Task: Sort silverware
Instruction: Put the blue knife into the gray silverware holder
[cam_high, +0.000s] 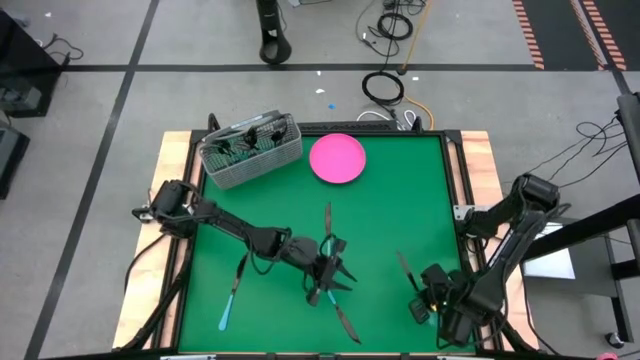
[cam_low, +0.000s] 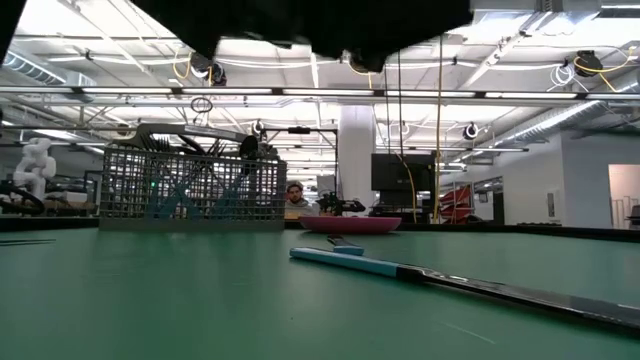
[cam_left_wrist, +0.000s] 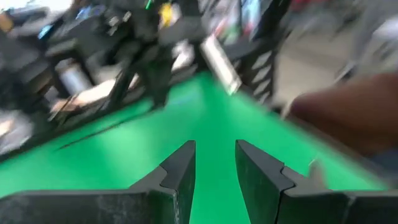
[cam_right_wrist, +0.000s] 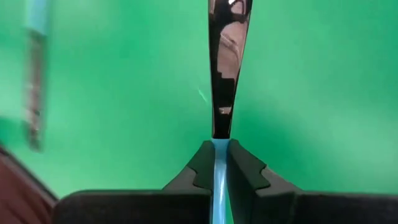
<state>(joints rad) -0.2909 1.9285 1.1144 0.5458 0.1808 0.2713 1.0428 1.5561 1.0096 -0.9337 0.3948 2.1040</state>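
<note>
Right up close, your right gripper (cam_right_wrist: 221, 163) is squeezing a blue-handled knife (cam_right_wrist: 225, 62) tight by its handle, low on the green table (cam_high: 400, 200) near the right edge. Your left gripper (cam_left_wrist: 215, 163) is hanging over the middle of the table with its fingers a little apart, holding nothing. Other silverware is lying around it, like a blue-handled piece (cam_high: 232, 295) on the left. More are standing in the wire basket (cam_high: 250, 150) beside the pink plate (cam_high: 337, 158).
</note>
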